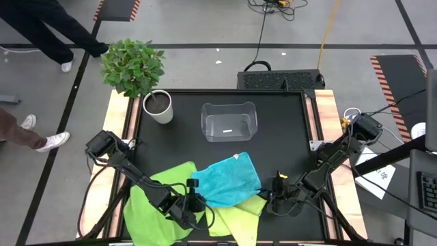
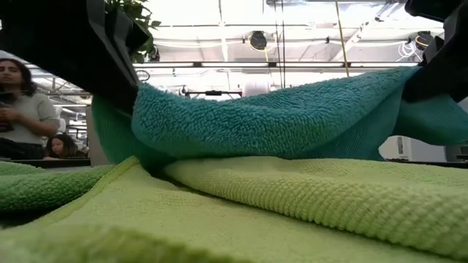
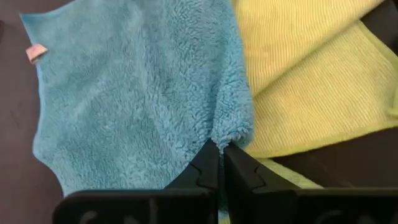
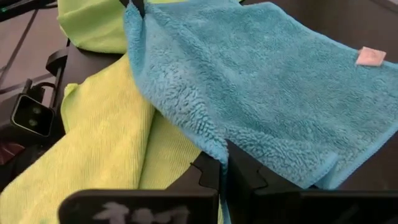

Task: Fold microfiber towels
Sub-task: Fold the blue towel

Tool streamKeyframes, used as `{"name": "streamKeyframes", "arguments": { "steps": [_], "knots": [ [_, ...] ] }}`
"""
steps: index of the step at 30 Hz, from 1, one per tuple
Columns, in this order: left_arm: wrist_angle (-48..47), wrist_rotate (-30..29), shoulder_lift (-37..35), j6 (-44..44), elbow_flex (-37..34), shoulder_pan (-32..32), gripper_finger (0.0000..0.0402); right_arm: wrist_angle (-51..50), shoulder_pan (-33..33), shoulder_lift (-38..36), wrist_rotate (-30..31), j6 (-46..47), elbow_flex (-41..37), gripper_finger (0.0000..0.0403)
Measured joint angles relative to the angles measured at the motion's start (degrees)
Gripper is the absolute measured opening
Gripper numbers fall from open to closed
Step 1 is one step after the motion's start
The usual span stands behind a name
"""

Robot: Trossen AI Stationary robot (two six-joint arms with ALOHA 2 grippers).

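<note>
No text, brand, number or sign can be read in any view; the small pink tag (image 4: 371, 56) sewn at the edge of the turquoise blue towel (image 4: 267, 99) shows no legible print; the white sheet (image 1: 379, 174) lying on the floor to the right of the table carries dark marks too small to make out; the small white slip (image 1: 228, 129) inside the clear plastic bin (image 1: 229, 109) looks blank.

three towels (image 1: 229, 179) — one clear bin (image 1: 229, 121), one potted plant (image 1: 158, 107), two arms (image 1: 130, 166)
</note>
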Motion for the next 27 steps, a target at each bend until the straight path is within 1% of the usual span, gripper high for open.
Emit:
{"name": "streamKeyframes", "arguments": {
  "steps": [2,4,10,14,17,22,27],
  "knots": [
    [0.0,0.0,0.0,0.5,-0.1,0.0,0.0004,-0.3,0.0,0.0,-1.3,0.4,0.0,0.0000],
    [0.0,-0.9,0.0,1.4,-0.1,0.0,0.0012,-0.2,0.0,0.0,-1.8,0.4,0.0,0.0000],
    [-0.1,-5.9,0.0,5.7,-0.1,0.1,0.0069,-0.3,-0.7,0.0,-1.9,0.1,0.0,0.0000],
    [0.0,-6.1,0.0,6.4,-0.1,0.3,0.0102,-0.3,-1.5,0.0,-1.7,-0.5,0.0,0.0000],
    [0.1,-6.1,0.0,6.5,-0.1,0.0,0.0119,-0.3,-2.1,0.0,-1.5,-1.3,0.0,0.0000],
    [0.2,-7.3,0.0,9.4,-0.1,-1.3,0.0128,-0.3,-2.8,0.0,-1.4,-2.2,0.0,0.0000],
    [0.4,-9.2,0.0,14.8,-0.1,-2.0,0.0129,-0.3,-2.8,0.0,-1.1,-2.6,0.0,0.0000]
  ]
}}
